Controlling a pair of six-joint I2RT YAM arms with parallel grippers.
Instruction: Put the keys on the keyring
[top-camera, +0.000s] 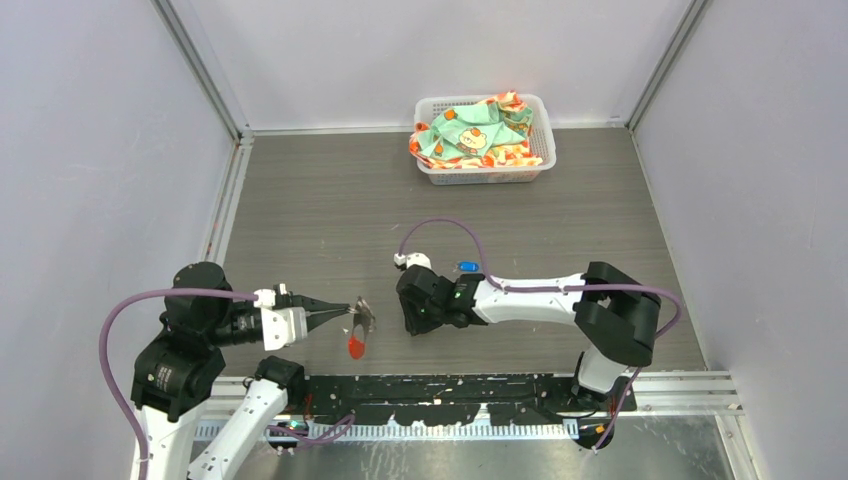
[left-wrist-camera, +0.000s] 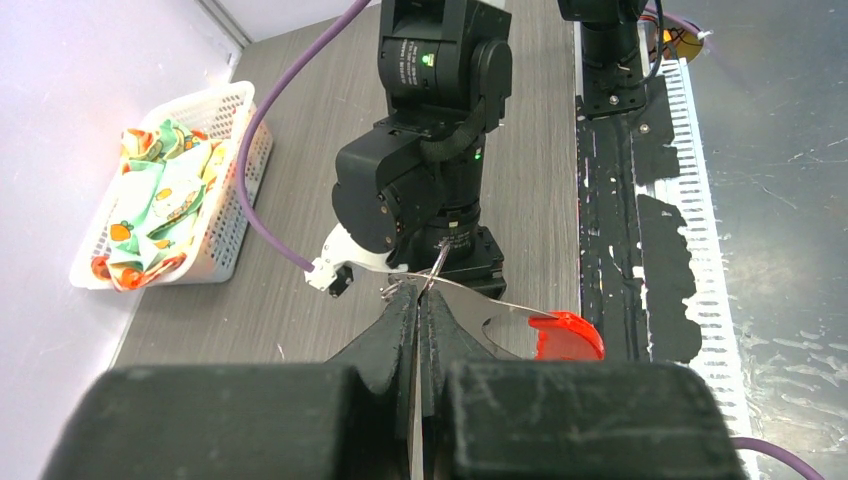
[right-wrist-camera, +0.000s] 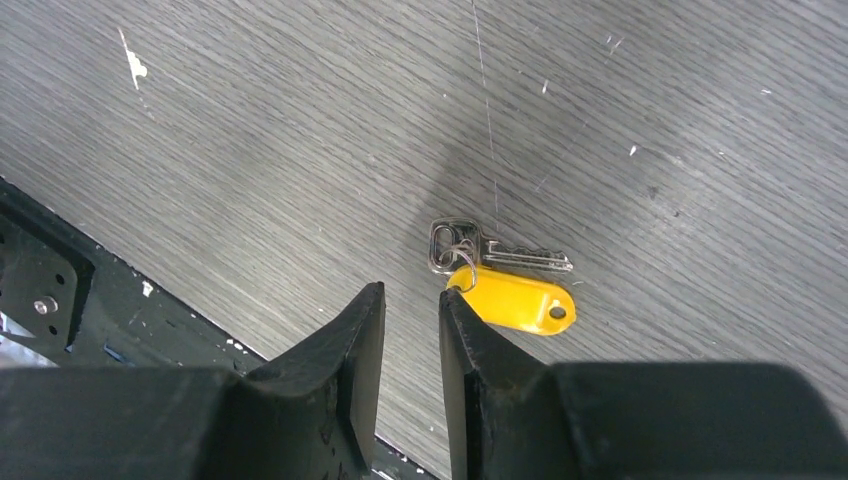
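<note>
Grey worktop (top-camera: 330, 200) scene: yellow-tagged key (right-wrist-camera: 500, 275) lies crosswise, just ahead and right of the right gripper (right-wrist-camera: 412, 295)'s slightly parted, empty jaws, as the left gripper (left-wrist-camera: 417, 300)'s jaws pinch the keyring (top-camera: 360, 322).

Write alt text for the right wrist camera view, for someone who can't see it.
A small metal key with a yellow tag lies flat on the grey wood-grain table, just past the tips of the right claw, which is slightly open and holds nothing.

Right gripper (right-wrist-camera: 411, 296) slightly parted, yellow-tagged key (right-wrist-camera: 505, 275) flat on table (right-wrist-camera: 250, 150) beside it
</note>
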